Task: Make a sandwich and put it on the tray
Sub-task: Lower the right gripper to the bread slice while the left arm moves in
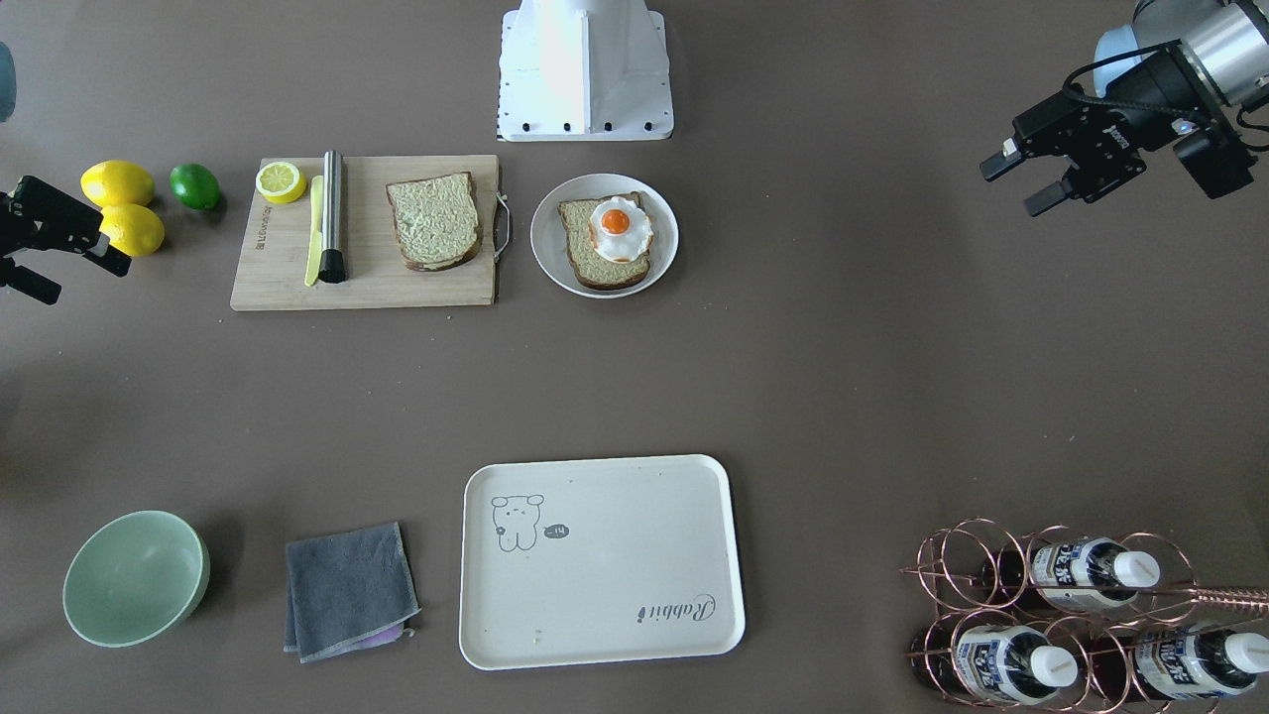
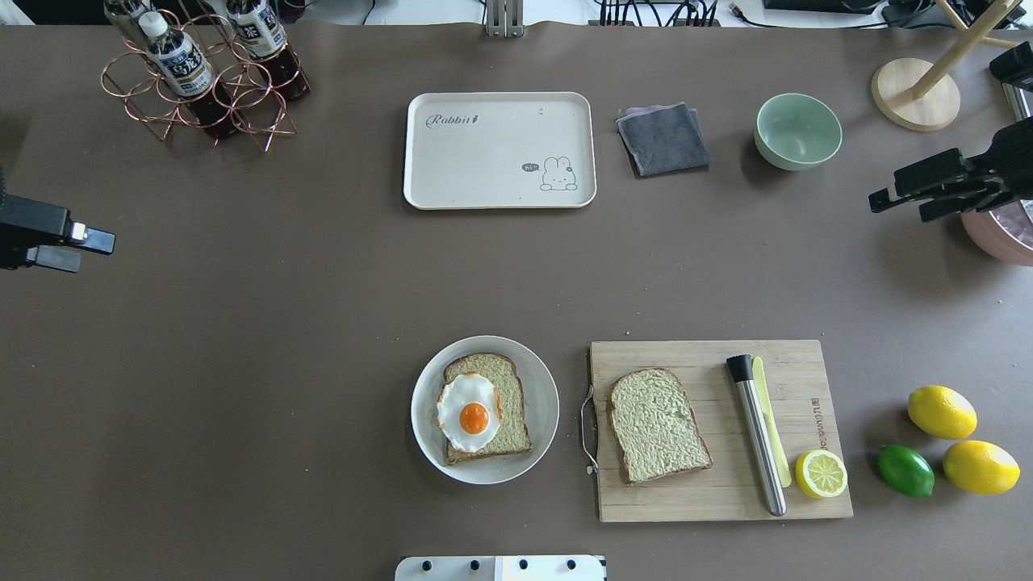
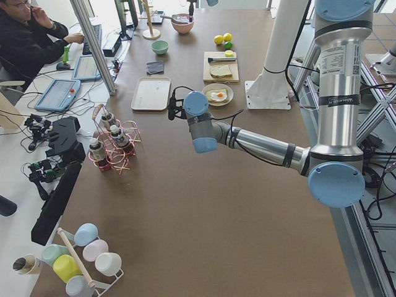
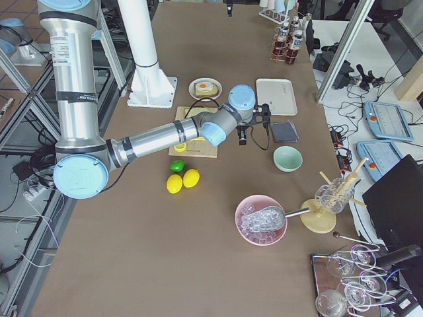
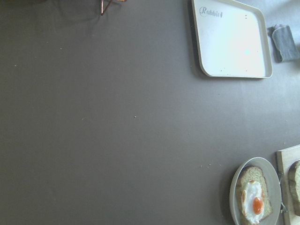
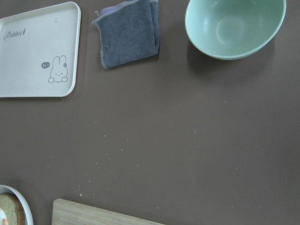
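One bread slice (image 2: pixel 504 407) lies on a round white plate (image 2: pixel 541 379) with a fried egg (image 2: pixel 468 411) on top. A second bread slice (image 2: pixel 658 425) lies bare on the wooden cutting board (image 2: pixel 710 500), right of the plate. The cream tray (image 2: pixel 484 161) with the "Rabbit" script is empty at the table's far side. It also shows in the left wrist view (image 5: pixel 234 47) and the right wrist view (image 6: pixel 28 61). My left gripper (image 2: pixel 74 248) is open and empty, high at the left edge. My right gripper (image 2: pixel 900 208) is open and empty at the right edge, far from the board.
On the board lie a steel rod (image 2: pixel 759 440), a yellow knife (image 2: pixel 773 420) and a lemon half (image 2: pixel 821 474). Two lemons (image 2: pixel 942 411) and a lime (image 2: pixel 905 470) sit to its right. A copper bottle rack (image 2: pixel 206 81), grey cloth (image 2: pixel 663 139), green bowl (image 2: pixel 797 131) and pink bowl (image 2: pixel 1005 238) line the far side.
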Robot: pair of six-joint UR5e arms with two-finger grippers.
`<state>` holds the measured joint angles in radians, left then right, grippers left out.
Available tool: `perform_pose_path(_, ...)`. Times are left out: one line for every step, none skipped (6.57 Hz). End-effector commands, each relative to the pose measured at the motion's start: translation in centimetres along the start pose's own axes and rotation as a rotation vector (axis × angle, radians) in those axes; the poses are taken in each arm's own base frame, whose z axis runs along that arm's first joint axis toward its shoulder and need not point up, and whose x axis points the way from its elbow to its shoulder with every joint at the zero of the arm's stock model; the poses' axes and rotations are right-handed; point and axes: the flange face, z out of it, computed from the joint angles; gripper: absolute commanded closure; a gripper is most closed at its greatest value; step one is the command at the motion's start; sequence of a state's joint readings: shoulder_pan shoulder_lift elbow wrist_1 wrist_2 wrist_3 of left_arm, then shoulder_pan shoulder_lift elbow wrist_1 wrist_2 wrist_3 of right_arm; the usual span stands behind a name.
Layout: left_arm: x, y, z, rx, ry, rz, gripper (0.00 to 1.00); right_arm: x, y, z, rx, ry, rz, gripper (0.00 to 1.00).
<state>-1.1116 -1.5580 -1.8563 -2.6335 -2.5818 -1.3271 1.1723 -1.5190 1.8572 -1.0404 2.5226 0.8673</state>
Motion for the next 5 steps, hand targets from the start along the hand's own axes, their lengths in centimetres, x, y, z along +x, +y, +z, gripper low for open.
perform_pose_path(3.8, -0.1, 2.6, -0.046, 0.045, -0.071, 0.02, -2.8, 0.5, 2.2, -0.024, -0.024, 0.044, 0.00)
perform_pose_path(5.7, 0.2, 3.7, -0.076, 0.064, -0.123, 0.02, -4.7, 1.0, 3.5, -0.052, -0.036, 0.051, 0.00)
perform_pose_path(7.5, 1.8, 4.7, -0.126, 0.082, -0.137, 0.02, -5.8, 2.1, 4.5, -0.073, -0.061, 0.049, 0.00)
perform_pose_path(8.0, 2.5, 5.0, -0.159, 0.086, -0.138, 0.02, -6.9, 3.5, 5.7, -0.095, -0.097, 0.082, 0.00)
perform_pose_path(9.3, 2.7, 4.8, -0.169, 0.100, -0.154, 0.02, -7.9, 4.7, 7.1, -0.112, -0.125, 0.092, 0.00)
